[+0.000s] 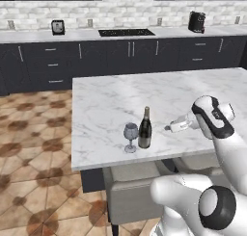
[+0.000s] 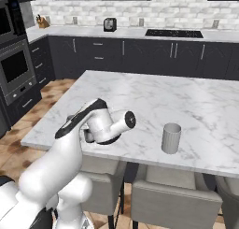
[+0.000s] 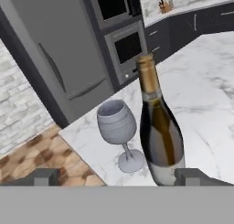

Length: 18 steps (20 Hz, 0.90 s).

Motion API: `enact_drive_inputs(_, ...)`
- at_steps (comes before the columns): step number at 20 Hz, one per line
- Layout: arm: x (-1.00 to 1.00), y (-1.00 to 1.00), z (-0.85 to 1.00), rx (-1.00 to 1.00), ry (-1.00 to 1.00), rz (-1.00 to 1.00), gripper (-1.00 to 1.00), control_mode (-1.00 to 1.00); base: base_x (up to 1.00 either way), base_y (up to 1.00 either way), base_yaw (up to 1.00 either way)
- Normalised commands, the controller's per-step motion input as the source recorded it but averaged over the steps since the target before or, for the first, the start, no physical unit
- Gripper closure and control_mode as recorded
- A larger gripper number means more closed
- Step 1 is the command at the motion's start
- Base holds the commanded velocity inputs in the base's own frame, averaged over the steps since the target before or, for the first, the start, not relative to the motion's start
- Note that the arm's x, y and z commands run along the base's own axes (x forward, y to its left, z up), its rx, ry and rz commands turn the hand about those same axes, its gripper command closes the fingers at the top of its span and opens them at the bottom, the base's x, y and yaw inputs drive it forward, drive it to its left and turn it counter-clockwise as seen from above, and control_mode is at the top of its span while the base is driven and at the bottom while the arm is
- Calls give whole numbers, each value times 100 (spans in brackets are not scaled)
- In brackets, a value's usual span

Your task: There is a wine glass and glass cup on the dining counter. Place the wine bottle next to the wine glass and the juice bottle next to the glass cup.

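Observation:
The wine bottle (image 1: 144,129) stands upright near the front left corner of the dining counter (image 1: 144,90), right beside the wine glass (image 1: 130,137). My gripper (image 1: 168,128) hovers a little to the bottle's right, open, holding nothing. In the hand view the wine bottle (image 3: 160,131) and wine glass (image 3: 118,127) stand close ahead, beyond my open gripper (image 3: 118,178), whose fingertips (image 3: 45,177) sit wide apart. The glass cup (image 2: 171,138) stands alone on the dining counter (image 2: 154,97) near its front edge, to my arm's right. The juice bottle is out of view.
Grey chairs (image 1: 130,191) (image 2: 172,202) are tucked under the counter's front edge. The wall counter carries a toaster (image 1: 58,27), a cooktop (image 1: 126,32) and a dark appliance (image 1: 196,22). Wall ovens (image 2: 16,69) stand at the left, with a grey fridge (image 3: 50,58) beside them.

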Motion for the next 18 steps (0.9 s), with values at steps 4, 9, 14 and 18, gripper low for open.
enact_drive_inputs(4,-44,0,19,-11,6,-12,-100,-100,0,0,0)
enact_drive_inputs(9,-50,0,19,-10,2,-11,-100,-100,0,0,0)
enact_drive_inputs(14,-47,0,15,-9,2,-17,-100,-100,0,0,0)
enact_drive_inputs(18,-46,0,6,-8,0,-23,-100,-100,0,0,0)
